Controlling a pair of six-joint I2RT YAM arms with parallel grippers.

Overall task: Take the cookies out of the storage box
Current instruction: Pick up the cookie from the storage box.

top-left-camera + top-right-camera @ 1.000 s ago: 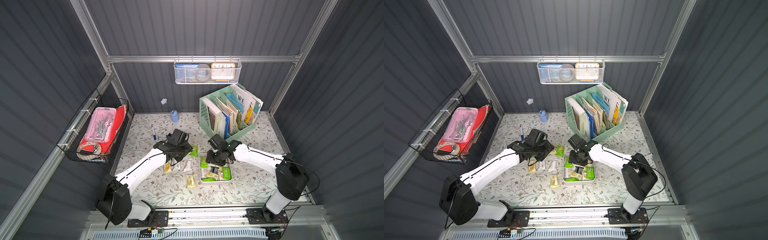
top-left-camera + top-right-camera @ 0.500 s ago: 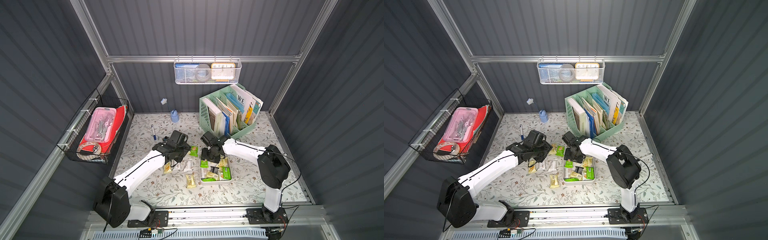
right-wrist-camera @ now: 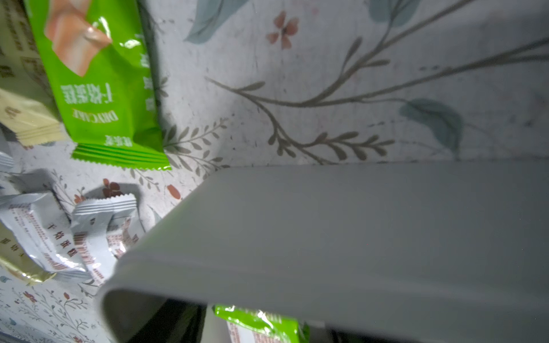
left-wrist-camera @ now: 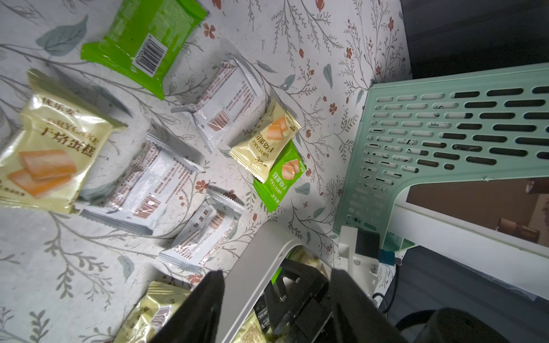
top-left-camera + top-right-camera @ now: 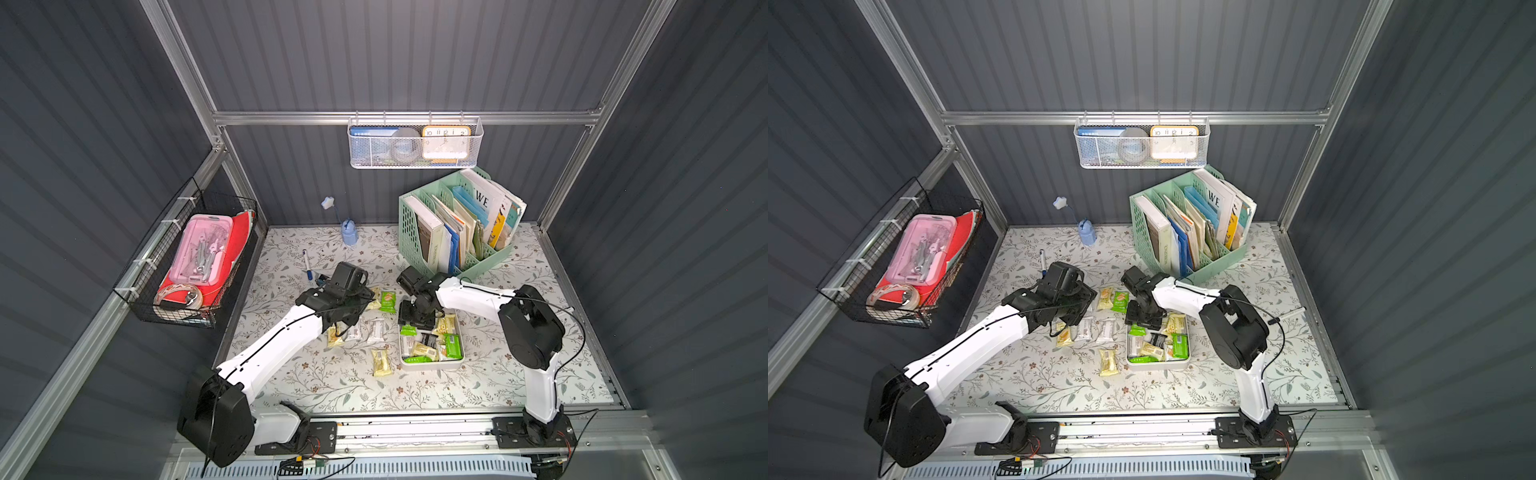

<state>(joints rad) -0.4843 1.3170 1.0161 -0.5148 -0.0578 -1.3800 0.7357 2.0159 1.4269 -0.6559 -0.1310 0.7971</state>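
- Your box (image 5: 436,366) sits flat on the flowery table (image 5: 332,386), toward the front. It is near the green book rack (image 5: 415,232) and in front of it.
- A pile of cookies (image 5: 453,347) lies inside the box. You can see green, pale yellow and white ones, and one black packet (image 5: 428,338).
- More cookies lie flat on the table just to the left of the box, between the box and your left arm.
- The left wrist view shows a big green packet (image 4: 142,44), a pale yellow packet (image 4: 50,142) and some white packets (image 4: 142,190) there.
- In that same view, a small yellow packet (image 4: 264,139) lies partly on top of a small green packet (image 4: 282,178).
- Your right gripper (image 5: 415,320) points down at the far left corner of the box, low over the rim.
- In the right wrist view the box wall (image 3: 356,237) fills the lower right of the picture. A bit of green wrapper (image 3: 261,323) peeks out inside the box.
- You cannot tell whether the right jaws are spread or pinching something. You also cannot tell whether they touch the box.
- Your left gripper (image 5: 343,318) hangs over the cookies on the table, beside the box.
- Its black fingers (image 4: 202,308) stand apart, with nothing held between them.
- A pen (image 5: 307,266) with a blue cap lies on the table behind your left arm, apart from the cookies.
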